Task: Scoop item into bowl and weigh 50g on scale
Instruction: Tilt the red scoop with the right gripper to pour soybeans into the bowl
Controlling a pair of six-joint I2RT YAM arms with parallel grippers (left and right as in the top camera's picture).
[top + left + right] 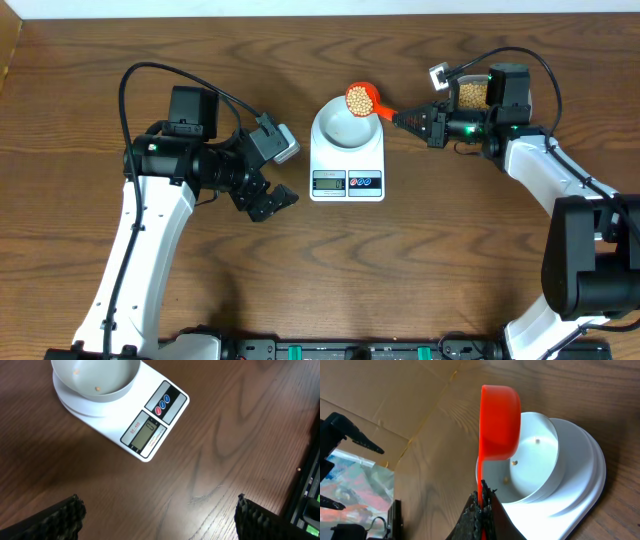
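The white scale sits at the table's middle, and it also shows in the left wrist view. The pale bowl stands on it and holds a few tan beans; the right wrist view shows the bowl too. My right gripper is shut on the handle of an orange scoop full of beans, held over the bowl's far rim. The right wrist view shows the scoop from the side. My left gripper is open and empty, left of the scale.
A clear tub of beans stands at the back right, behind my right arm. A small grey-white device is mounted on my left wrist. Dark equipment runs along the table's front edge.
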